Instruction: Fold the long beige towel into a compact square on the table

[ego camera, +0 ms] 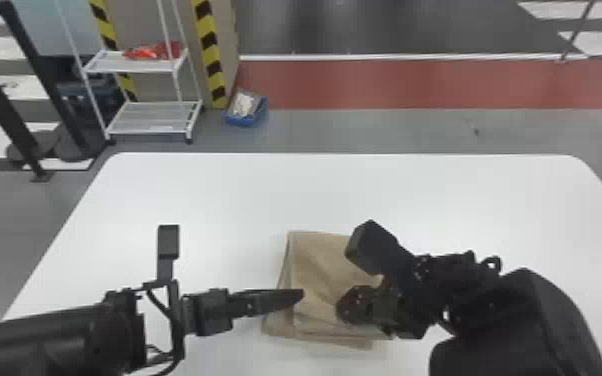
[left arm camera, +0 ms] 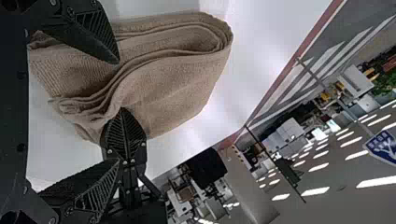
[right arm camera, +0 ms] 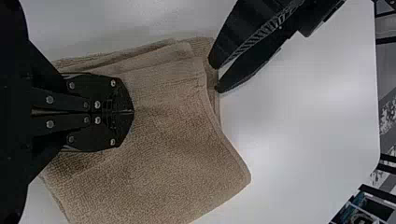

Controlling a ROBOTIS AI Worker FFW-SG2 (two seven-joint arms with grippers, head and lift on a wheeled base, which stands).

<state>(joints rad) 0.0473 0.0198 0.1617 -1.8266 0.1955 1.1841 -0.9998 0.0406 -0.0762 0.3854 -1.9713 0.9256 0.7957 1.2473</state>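
On table (ego camera: 205, 200), white top, near side, roughly mid-width: got towel (ego camera: 315, 260), lying between both arms. Long shape gone, folded into a thick, roughly squarish pad. Prob. most of the job done, approx. last stage. Not finished tho: looks a bit skewed, w/ stacked layers (left arm camera: 170, 51) bulging loosely at the rounded fold and overlapping unevenly at the edges. Left to do, IMO: line up edges, maybe one more tuck, press flat, then back off w/ both arms. Can't confirm fold count from here.

Pose: L gripper (left arm camera: 118, 112) in from the left, about level, pointing inward, tips over towel's left edge. Fingers (left arm camera: 100, 39) spread apart, w/ towel beyond the gap, not clamped on anything. R gripper (right arm camera: 132, 111) in from the right, angled inward over towel's right part, just beside L gripper's tips. Closed, both halves together; can't tell if pinching any cloth underneath or just resting on top. Smallest bit: lone corner (right arm camera: 243, 176) poking out past the pad, prob. needs squaring.
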